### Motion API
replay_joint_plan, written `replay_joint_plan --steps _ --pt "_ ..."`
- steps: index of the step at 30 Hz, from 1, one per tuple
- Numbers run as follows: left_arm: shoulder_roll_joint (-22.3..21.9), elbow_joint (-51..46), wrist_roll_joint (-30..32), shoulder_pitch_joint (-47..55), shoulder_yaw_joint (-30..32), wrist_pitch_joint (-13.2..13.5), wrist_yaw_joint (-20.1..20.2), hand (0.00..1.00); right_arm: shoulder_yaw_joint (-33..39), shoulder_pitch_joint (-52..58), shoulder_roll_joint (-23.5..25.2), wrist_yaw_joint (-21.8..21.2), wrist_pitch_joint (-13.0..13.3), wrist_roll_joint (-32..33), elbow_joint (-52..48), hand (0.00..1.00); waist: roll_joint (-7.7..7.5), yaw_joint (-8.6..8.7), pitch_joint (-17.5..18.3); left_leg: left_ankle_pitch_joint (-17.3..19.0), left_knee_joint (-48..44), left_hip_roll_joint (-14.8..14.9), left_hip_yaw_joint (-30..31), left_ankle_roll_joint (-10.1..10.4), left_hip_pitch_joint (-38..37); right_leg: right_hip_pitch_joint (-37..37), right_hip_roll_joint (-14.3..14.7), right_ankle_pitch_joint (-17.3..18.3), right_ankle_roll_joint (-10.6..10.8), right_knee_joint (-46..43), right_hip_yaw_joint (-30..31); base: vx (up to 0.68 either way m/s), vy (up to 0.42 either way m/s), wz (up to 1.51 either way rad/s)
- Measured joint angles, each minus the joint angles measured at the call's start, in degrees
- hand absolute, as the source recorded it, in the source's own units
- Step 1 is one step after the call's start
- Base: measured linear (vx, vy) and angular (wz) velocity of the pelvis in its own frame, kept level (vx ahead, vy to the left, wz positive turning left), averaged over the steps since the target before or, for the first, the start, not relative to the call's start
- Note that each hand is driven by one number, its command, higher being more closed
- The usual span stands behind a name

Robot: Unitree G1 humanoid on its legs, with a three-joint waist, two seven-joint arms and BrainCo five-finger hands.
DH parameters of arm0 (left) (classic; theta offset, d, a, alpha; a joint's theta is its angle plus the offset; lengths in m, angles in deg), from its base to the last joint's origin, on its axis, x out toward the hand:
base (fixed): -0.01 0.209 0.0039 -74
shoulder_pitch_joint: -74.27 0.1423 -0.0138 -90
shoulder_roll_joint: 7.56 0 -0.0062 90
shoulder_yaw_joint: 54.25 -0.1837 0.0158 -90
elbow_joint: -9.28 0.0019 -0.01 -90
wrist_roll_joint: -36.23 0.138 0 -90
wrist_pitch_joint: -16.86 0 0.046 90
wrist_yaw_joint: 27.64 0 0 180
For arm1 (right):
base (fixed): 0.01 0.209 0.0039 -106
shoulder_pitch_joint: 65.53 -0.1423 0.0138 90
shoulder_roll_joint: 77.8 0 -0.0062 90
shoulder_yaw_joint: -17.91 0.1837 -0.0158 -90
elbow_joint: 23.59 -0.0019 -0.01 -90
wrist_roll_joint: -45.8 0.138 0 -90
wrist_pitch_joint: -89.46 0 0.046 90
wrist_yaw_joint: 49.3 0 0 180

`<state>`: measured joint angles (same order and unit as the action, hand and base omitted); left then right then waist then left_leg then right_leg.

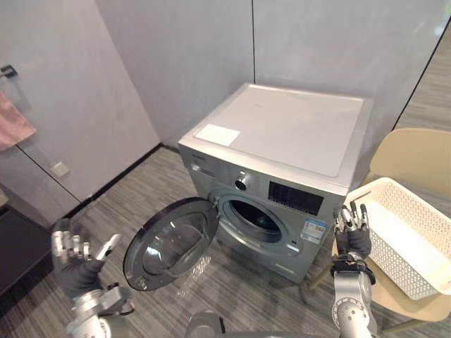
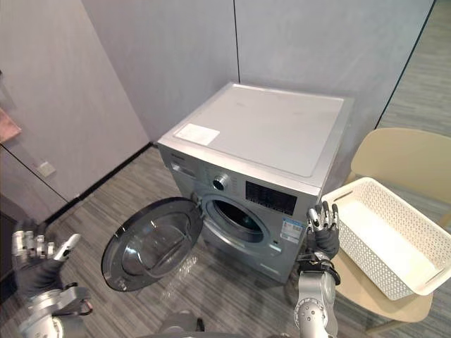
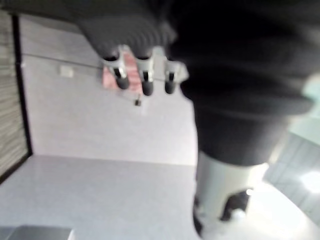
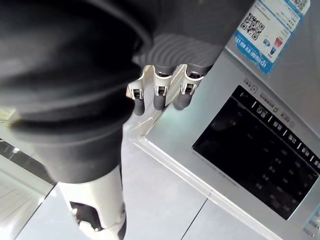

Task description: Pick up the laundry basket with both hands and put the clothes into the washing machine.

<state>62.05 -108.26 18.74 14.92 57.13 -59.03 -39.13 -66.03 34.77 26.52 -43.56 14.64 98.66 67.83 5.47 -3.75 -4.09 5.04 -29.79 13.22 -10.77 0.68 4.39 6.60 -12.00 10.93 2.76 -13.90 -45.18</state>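
A white lattice laundry basket [image 1: 398, 264] rests on a beige chair [image 1: 412, 158] to the right of the silver washing machine [image 1: 282, 134]. The inside of the basket looks bare white. The machine's round door [image 1: 169, 243] hangs open to the left, baring the dark drum mouth [image 1: 254, 218]. My right hand [image 1: 352, 236] is raised between the machine's front right corner and the basket's near end, fingers [image 4: 160, 92] straight and holding nothing. My left hand [image 1: 74, 264] is up at the lower left, left of the door, open and holding nothing.
A pink towel [image 1: 13, 123] hangs from a rail on the left wall. Grey wall panels stand close behind the machine. Striped grey floor [image 1: 232, 282] lies in front of the machine, partly taken up by the open door.
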Motion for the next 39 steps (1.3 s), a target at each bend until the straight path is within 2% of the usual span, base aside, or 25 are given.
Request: replay_joint_plan --steps 1,2,3,4,5,6,7,8,12,15,18,19,21,22,23,24,25,27,29,32,37,39 --pt "0.0 -0.4 0.6 -0.9 0.8 0.2 -0.1 0.0 0.5 0.0 0.0 0.0 0.0 0.1 0.0 0.0 0.16 0.23 0.7 0.6 3.1 0.0 0.1 0.9 -0.7 -0.2 0.2 -0.3 0.5 0.5 -0.5 -0.03 0.095 0.44" --pt "0.2 -0.9 1.7 -3.2 2.1 0.2 -0.6 0.0 2.0 0.0 -0.1 0.0 0.4 0.1 0.0 0.0 0.49 1.18 1.6 1.3 9.5 -0.6 -0.3 2.3 -1.9 -1.0 0.3 -0.9 0.8 0.4 -0.8 -0.06 0.14 0.9" --pt "0.7 -1.4 2.7 -5.7 3.6 0.3 -1.3 0.0 3.8 -0.1 -0.5 0.0 1.0 0.4 0.0 0.0 0.9 2.76 2.2 1.7 15.3 -1.7 0.2 3.2 -3.1 -2.1 0.3 -1.6 0.3 -1.0 0.3 -0.07 0.163 1.06" --pt "1.1 -1.3 3.3 -6.9 4.3 0.3 -1.5 0.0 4.6 -0.1 -0.5 0.0 1.3 0.5 0.1 0.0 0.63 3.43 2.3 1.5 18.0 -2.3 0.7 4.0 -3.8 -2.9 0.1 -2.0 0.3 -1.8 1.5 -0.09 0.219 0.97" --pt "2.6 -1.2 4.0 -8.3 5.9 0.3 -2.4 0.0 5.5 0.0 -0.4 0.0 1.7 0.6 1.2 0.0 -1.23 3.51 2.6 -1.1 22.2 -4.3 1.1 4.2 -5.5 -4.0 -1.5 -2.8 0.1 -3.0 3.4 -0.07 0.189 0.36" --pt "3.5 -1.2 4.8 -8.1 8.2 0.4 -3.3 0.0 4.9 -0.1 -0.8 -0.8 1.2 0.5 1.8 0.0 -1.51 2.92 2.8 -2.5 25.2 -5.2 0.6 4.0 -7.4 -4.1 -2.0 -3.5 0.1 -3.0 4.3 -0.05 0.144 0.05" --pt "3.8 -1.2 4.9 -8.2 9.3 0.4 -3.8 0.0 3.9 -0.2 -1.1 -1.3 0.7 0.5 1.8 0.0 -1.24 2.87 2.9 -2.8 26.1 -5.4 0.2 3.9 -7.6 -4.0 -2.1 -3.6 0.1 -2.9 4.6 -0.11 0.087 -0.2" --pt "4.4 -1.2 6.1 -8.8 11.4 0.4 -4.2 0.0 2.0 -0.6 -1.0 -2.3 -0.2 0.5 1.8 0.0 -1.65 2.94 3.7 -3.2 27.6 -5.9 -0.2 3.6 -8.3 -4.0 -2.2 -3.7 0.2 -2.6 5.3 -0.11 0.059 -0.07" --pt "8.6 0.1 8.2 -11.4 13.2 1.2 -4.8 0.0 -1.7 -2.4 -1.0 -4.0 -2.0 0.3 1.8 0.0 -0.77 2.75 4.1 -4.2 30.2 -6.9 -0.2 3.6 -8.7 -4.9 -2.1 -3.8 0.3 -1.9 7.8 -0.09 0.058 0.07" --pt "12.5 6.4 9.1 -11.9 13.4 1.4 -4.7 0.0 -1.5 -3.0 -1.1 -4.8 -2.1 0.3 2.6 0.0 -0.04 2.77 4.4 -5.5 32.1 -7.4 -0.6 3.5 -8.6 -5.9 -2.0 -3.8 0.3 -1.4 9.0 -0.04 0.039 -0.02" --pt "18.0 19.9 9.2 -17.1 13.2 0.7 -3.2 0.0 -1.0 -2.7 -1.2 -4.8 -2.6 0.3 5.1 0.0 0.63 2.99 3.9 -6.4 33.0 -7.4 -1.0 3.2 -8.6 -6.2 -1.5 -3.8 0.3 -0.4 9.4 0.01 0.027 -0.08" --pt "19.2 22.7 9.3 -18.3 13.2 0.5 -2.7 0.0 -0.7 -2.4 -1.2 -4.8 -2.7 0.3 5.3 0.0 0.58 2.96 3.8 -6.4 33.1 -7.3 -1.1 3.2 -8.6 -6.4 -1.3 -3.8 0.3 -0.3 9.7 0.03 0.012 -0.13" --pt "25.6 35.6 9.4 -22.3 12.5 -0.9 -0.8 0.0 -0.2 -1.2 -1.4 -5.0 -3.0 0.3 5.5 0.0 0.23 2.98 3.6 -6.7 33.3 -6.9 -2.0 3.5 -8.1 -7.7 -0.6 -4.8 -0.3 0.1 10.7 0.05 0.004 -0.24" --pt "27.1 38.6 10.1 -23.4 12.3 -1.7 -0.4 0.0 -0.2 -1.0 -1.5 -5.1 -3.1 0.3 5.6 0.0 0.01 3.03 3.4 -6.8 33.4 -6.8 -2.1 3.5 -7.9 -8.1 -0.5 -5.2 -0.1 0.2 10.8 0.06 -0.009 -0.21" --pt "30.2 44.0 11.5 -26.3 11.6 -3.0 0.4 0.0 -0.2 -0.6 -1.6 -5.3 -3.1 0.3 6.2 0.0 -0.44 3.08 2.6 -6.9 33.4 -6.5 -2.2 3.7 -7.7 -8.3 -0.2 -5.4 -0.2 0.4 10.9 0.04 -0.02 -0.14" --pt "33.1 48.4 12.0 -29.9 10.4 -3.9 1.0 0.0 -0.1 -0.1 -1.8 -5.6 -3.2 0.4 6.3 0.0 -1.71 3.02 1.6 -7.1 33.2 -6.1 -2.2 4.0 -6.8 -9.1 0.2 -6.1 -0.5 0.4 10.9 0.02 -0.021 -0.09" --pt "34.5 50.5 12.1 -31.5 9.8 -4.1 1.4 0.0 -0.1 0.0 -2.0 -5.7 -3.2 0.4 6.3 0.0 -2.35 2.98 1.1 -7.1 33.1 -6.0 -2.2 4.1 -6.3 -9.5 0.3 -6.2 -0.6 0.4 10.9 0.02 -0.028 -0.06" --pt "39.5 60.4 15.2 -38.7 7.1 -6.0 2.1 0.0 -0.2 0.2 -2.0 -6.1 -3.2 0.5 6.2 0.0 -5.1 2.93 -1.1 -8.0 32.1 -5.3 -2.2 4.4 -3.9 -12.1 1.0 -7.0 -1.6 0.1 11.0 0.06 -0.04 -0.1" --pt "42.5 69.1 15.8 -45.6 5.5 -7.7 2.7 0.0 -0.3 0.1 -1.9 -6.1 -3.2 0.5 6.0 0.0 -6.97 2.92 -3.2 -8.0 30.2 -5.1 -2.1 4.4 -1.5 -13.6 1.3 -7.3 -2.0 0.1 10.9 0.01 -0.034 -0.07" --pt "46.4 77.0 15.3 -55.4 1.1 -10.1 2.7 0.0 -0.3 0.2 -1.2 -6.1 -3.2 0.7 4.3 0.0 -8.89 2.87 -7.1 -7.8 27.5 -4.1 -2.0 4.6 1.9 -15.4 2.2 -8.1 -3.0 0.8 10.8 -0.04 -0.042 -0.04" --pt "53.4 83.1 14.5 -71.6 -5.4 -10.1 2.3 0.0 -0.4 -0.5 -0.5 -6.6 -2.9 1.9 -1.3 0.0 -10.83 2.43 -15.6 -5.7 18.4 -1.0 -0.6 4.9 10.7 -19.7 4.3 -9.2 -4.8 0.5 10.5 -0.13 -0.038 -0.05" --pt "54.4 84.7 13.5 -75.1 -6.3 -10.0 2.3 0.0 -0.4 -0.5 -0.4 -7.0 -2.7 2.4 -2.6 0.0 -11.64 2.02 -17.7 -4.7 15.9 0.3 -0.6 5.2 13.0 -21.0 5.2 -9.4 -5.2 0.3 10.7 -0.12 -0.034 -0.19"
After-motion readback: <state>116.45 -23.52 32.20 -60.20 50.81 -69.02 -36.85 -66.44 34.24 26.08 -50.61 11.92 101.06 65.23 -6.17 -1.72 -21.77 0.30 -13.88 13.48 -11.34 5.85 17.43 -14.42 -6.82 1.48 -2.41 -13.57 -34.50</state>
